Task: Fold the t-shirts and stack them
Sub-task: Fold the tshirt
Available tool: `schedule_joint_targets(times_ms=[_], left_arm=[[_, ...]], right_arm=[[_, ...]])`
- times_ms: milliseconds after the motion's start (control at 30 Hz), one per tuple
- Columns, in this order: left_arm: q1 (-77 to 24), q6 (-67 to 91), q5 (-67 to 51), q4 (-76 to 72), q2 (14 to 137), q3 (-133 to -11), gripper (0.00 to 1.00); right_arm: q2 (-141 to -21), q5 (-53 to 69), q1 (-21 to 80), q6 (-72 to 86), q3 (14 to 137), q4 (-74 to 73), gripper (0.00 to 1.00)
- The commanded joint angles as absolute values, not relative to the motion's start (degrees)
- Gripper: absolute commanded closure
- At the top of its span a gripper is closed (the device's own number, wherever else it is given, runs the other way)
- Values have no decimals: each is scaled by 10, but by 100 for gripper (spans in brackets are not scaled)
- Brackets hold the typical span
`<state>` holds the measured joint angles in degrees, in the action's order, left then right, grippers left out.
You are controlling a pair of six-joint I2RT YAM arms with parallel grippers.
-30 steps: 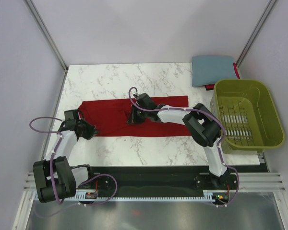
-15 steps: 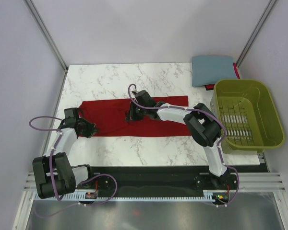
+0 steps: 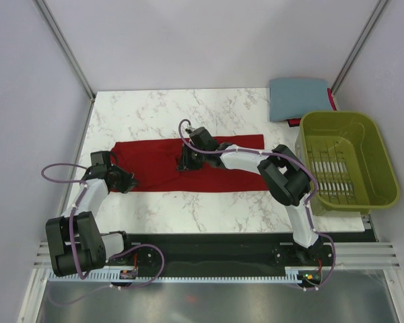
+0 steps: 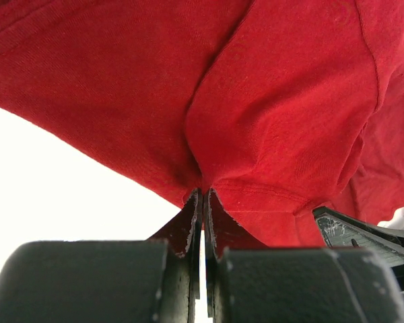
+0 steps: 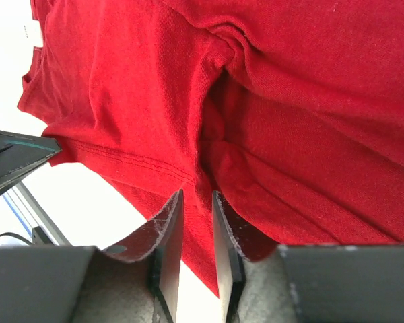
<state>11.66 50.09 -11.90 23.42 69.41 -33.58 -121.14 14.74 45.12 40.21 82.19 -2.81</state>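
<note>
Table: we see a white tabletop with grey marble veins [image 3: 161, 108]. It carries everything named below.

Dark red shirt: the dark red soft cloth t-shirt [image 3: 155, 165] lies as a long flat band across the middle of the table. Its left end is at the left gripper, and its right end stops near the basket without touching it. In both wrist views the cloth [image 4: 283, 101] [image 5: 310, 101] is wrinkled into folds just ahead of the fingers.

Basket: the olive-green plastic slatted basket [image 3: 338, 114] stands upright at the right side of the table, its open side up.

Blue-grey shirt: the slate blue-grey cloth t-shirt [image 3: 297, 97] lies folded into a near square at the far right corner of the table, just behind the basket and well apart from the red shirt.

Right gripper: the right gripper [image 3: 184, 163] [image 5: 196, 196] is low over the middle of the red shirt, toward its far edge. We see its jaws standing a little apart with a narrow gap. A raised fold of cloth sits just ahead of the tips, and we cannot tell if they touch it.

Left gripper: the left gripper [image 3: 129, 182] [image 4: 203, 195] is at the near left corner of the red shirt. Its jaws are pressed together and pinch the hem of the cloth at their tips.
</note>
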Motion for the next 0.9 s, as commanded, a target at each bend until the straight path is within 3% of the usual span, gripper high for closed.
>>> schedule_joint_targets(times_ms=[0, 600, 867], left_arm=[[118, 518, -110, 214, 696, -343, 98], [118, 517, -116, 204, 699, -343, 98], [118, 526, -117, 199, 694, -332, 98]], right_arm=[[-1215, 153, 454, 385, 834, -27, 67], [-1222, 148, 468, 393, 828, -24, 72], [-1211, 127, 468, 398, 821, -28, 97]])
